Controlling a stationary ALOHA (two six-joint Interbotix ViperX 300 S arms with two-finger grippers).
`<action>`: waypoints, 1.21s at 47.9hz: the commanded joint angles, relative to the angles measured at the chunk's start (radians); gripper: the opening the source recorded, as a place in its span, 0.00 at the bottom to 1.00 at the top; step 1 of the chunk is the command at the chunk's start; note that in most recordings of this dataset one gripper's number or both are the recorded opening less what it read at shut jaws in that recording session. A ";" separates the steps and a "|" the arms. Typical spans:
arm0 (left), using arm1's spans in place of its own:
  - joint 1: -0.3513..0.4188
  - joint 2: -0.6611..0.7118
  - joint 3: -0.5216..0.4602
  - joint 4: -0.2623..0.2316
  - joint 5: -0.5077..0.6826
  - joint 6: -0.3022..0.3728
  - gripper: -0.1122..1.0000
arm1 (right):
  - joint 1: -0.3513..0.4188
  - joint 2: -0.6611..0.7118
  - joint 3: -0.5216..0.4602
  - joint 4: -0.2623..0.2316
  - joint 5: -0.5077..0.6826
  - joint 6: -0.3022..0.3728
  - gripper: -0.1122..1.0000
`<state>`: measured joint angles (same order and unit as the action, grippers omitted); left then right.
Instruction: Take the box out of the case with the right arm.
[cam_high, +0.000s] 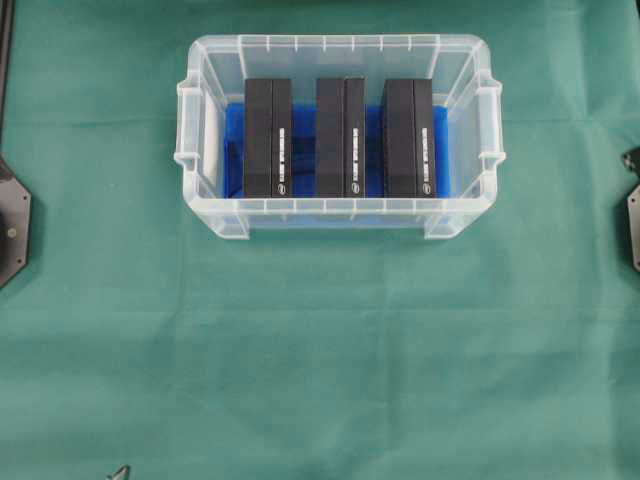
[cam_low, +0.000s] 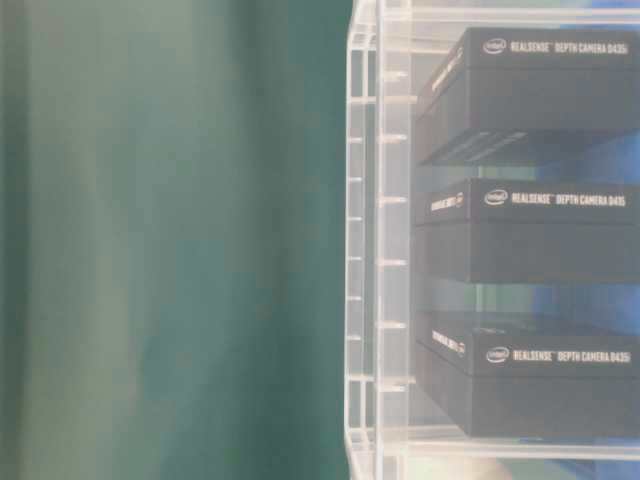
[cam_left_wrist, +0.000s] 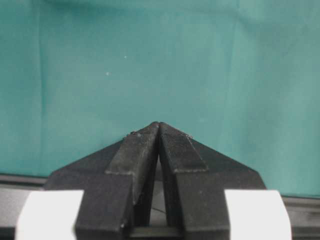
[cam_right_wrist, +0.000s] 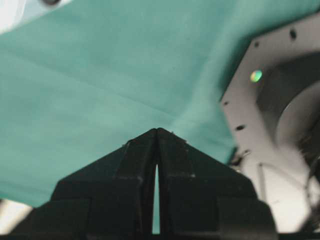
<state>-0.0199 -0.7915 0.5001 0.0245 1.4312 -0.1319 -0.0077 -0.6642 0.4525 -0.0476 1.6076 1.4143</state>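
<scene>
The clear plastic case (cam_high: 203, 130) sits on the green cloth at the upper middle of the overhead view, with blue lining on its floor. Three black boxes stand in it side by side: left (cam_high: 268, 138), middle (cam_high: 340, 137) and right (cam_high: 408, 138). The table-level view shows the case wall (cam_low: 365, 250) and the boxes (cam_low: 530, 230) with white lettering. My right gripper (cam_right_wrist: 157, 129) is shut with its tips together over bare cloth, holding nothing. My left gripper (cam_left_wrist: 159, 123) is shut too, also over bare cloth. Neither gripper shows in the overhead view.
Green cloth (cam_high: 320, 370) covers the table. Black arm bases show at the left edge (cam_high: 12, 225) and right edge (cam_high: 632, 210). A grey metal mount (cam_right_wrist: 275, 125) lies to the right in the right wrist view.
</scene>
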 joint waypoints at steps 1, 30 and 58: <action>-0.003 0.005 -0.025 0.000 -0.003 0.002 0.10 | 0.000 0.002 -0.026 -0.008 0.003 0.028 0.10; -0.003 0.005 -0.025 0.002 -0.003 0.000 0.10 | -0.387 0.064 -0.028 -0.069 -0.083 -0.299 0.10; -0.003 0.005 -0.023 0.002 -0.003 0.000 0.10 | -0.399 0.066 -0.008 -0.066 -0.080 -0.256 0.16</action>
<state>-0.0199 -0.7915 0.5001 0.0245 1.4312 -0.1319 -0.4050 -0.5952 0.4525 -0.1104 1.5263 1.1505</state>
